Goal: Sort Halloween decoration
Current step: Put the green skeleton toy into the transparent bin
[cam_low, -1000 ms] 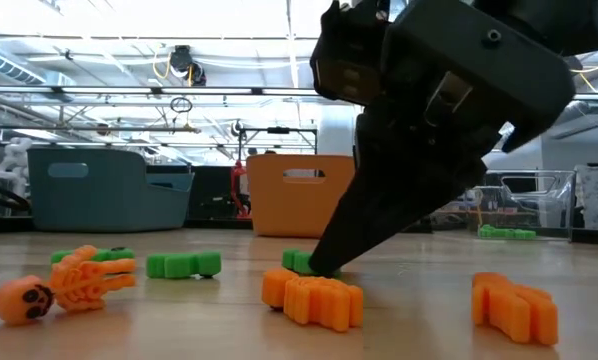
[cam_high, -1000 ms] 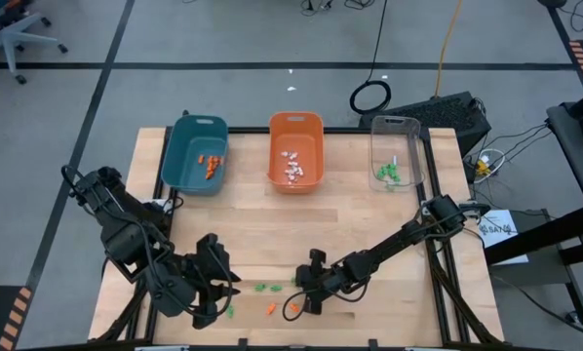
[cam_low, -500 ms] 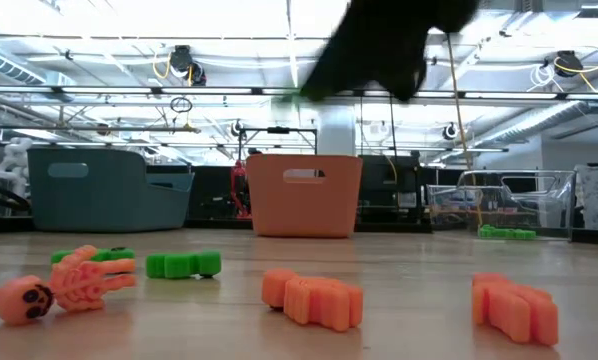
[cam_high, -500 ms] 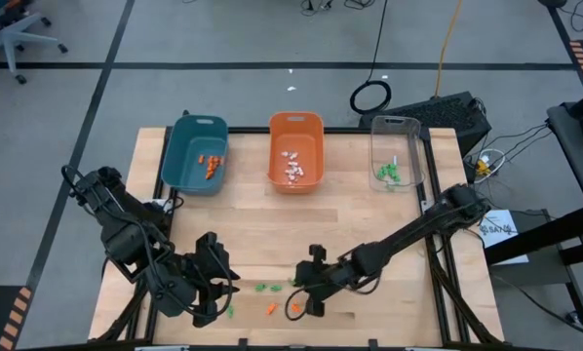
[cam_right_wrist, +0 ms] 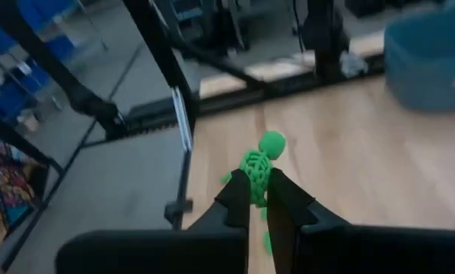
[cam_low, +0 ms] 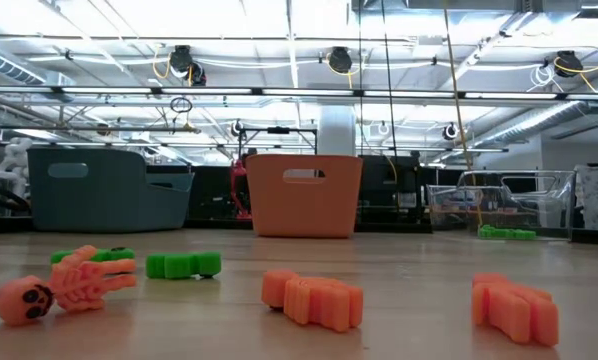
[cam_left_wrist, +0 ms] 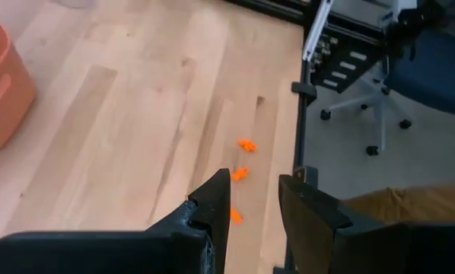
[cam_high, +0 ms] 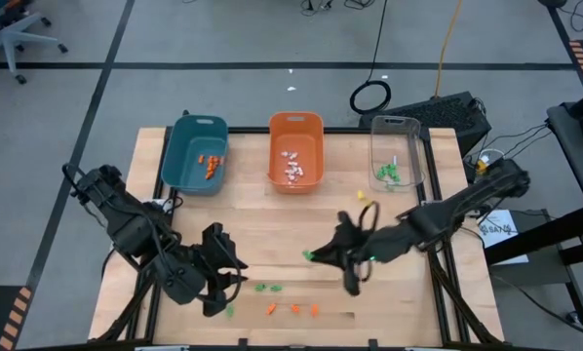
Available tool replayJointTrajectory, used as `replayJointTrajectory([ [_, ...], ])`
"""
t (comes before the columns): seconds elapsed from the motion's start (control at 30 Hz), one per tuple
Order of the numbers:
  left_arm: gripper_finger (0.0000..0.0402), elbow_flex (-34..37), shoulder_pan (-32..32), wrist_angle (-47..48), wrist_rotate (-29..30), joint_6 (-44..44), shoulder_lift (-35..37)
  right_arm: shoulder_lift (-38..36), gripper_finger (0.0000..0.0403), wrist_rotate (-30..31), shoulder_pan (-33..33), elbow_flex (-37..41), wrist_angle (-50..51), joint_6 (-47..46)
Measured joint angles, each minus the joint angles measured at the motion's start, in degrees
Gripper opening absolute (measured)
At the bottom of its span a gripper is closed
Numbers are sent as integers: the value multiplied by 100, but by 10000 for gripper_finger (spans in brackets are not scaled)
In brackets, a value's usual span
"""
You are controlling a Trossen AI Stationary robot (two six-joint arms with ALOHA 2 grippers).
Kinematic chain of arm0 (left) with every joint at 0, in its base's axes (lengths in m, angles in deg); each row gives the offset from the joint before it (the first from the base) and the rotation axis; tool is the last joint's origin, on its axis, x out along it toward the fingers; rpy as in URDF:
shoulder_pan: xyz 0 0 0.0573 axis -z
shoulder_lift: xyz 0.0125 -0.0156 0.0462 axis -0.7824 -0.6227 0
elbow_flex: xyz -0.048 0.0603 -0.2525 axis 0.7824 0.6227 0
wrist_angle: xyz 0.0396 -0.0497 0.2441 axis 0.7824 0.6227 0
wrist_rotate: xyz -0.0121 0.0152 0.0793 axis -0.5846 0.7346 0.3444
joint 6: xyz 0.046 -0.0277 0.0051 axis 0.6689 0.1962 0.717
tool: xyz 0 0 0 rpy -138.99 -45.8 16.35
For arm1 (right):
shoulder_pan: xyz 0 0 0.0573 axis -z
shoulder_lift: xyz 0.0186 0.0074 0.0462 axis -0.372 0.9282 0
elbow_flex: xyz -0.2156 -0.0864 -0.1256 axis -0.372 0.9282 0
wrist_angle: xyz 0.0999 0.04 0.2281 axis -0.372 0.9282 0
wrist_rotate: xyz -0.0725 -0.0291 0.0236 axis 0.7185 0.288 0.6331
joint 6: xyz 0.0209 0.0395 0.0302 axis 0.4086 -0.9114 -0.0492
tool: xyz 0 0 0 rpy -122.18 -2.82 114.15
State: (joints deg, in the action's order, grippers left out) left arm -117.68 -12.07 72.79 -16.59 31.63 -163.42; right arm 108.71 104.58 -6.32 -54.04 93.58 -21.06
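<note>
- The right gripper (cam_high: 316,255) is above the middle of the table (cam_high: 262,234), a little toward the near edge. Its fingers are narrow and pinch a green skeleton (cam_right_wrist: 256,166), which the right wrist view shows between the two tips.
- The left gripper (cam_high: 235,278) is high near the near left corner of the table. Its fingers (cam_left_wrist: 212,199) stand slightly apart with nothing between them.
- Three orange trinkets (cam_high: 293,309) lie in a short row close to the near edge, about in the middle of it. The left wrist view shows them beyond the fingertips, near the table edge.
- Two green trinkets (cam_high: 265,288) lie just beside that row, toward the left gripper, and one more green piece (cam_high: 229,311) lies under the left gripper.
- In the low view an orange skeleton (cam_low: 64,284) lies on the wood, with a green piece (cam_low: 183,264) behind it and two orange pieces (cam_low: 312,298) farther along the table.
- Three bins stand along the far edge. The teal bin (cam_high: 196,153) at the far left holds orange trinkets, the orange bin (cam_high: 295,150) in the middle holds white ones, and the clear bin (cam_high: 398,150) at the far right holds green ones.
</note>
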Motion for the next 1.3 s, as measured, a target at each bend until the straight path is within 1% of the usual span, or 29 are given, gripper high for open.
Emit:
replayJointTrajectory([
  [0.17, 115, 0, -295, -317, 70, 510, 81, -613, 2, 247, 0, 0, -20, 459],
  [0.27, 115, 0, -546, -516, 74, 815, 206, -917, 2, 288, 6, 0, -23, 726],
  [0.47, 115, 0, -1245, -607, 85, 1468, 421, -1586, 2, 294, 114, 2, -40, 1227],
  [0.53, 115, 0, -1533, -621, -11, 1616, 484, -1816, 2, 291, 184, 2, -36, 1476],
  [0.7, 115, 0, -2177, -709, -352, 1761, 555, -2432, 2, 275, 418, 4, 12, 2087],
  [0.87, 115, 0, -2629, -747, -678, 1783, 569, -2948, 2, 275, 672, 4, 8, 2546],
  [0.97, 115, 0, -2838, -903, -854, 1779, 570, -3179, 2, 262, 783, 4, 8, 2787],
  [1.1, 115, 0, -3046, -1276, -883, 1780, 570, -3388, 2, 257, 869, 4, 61, 3062],
  [1.3, 115, 0, -3182, -1568, -881, 1777, 570, -3681, 2, 250, 946, 4, 290, 3113],
])
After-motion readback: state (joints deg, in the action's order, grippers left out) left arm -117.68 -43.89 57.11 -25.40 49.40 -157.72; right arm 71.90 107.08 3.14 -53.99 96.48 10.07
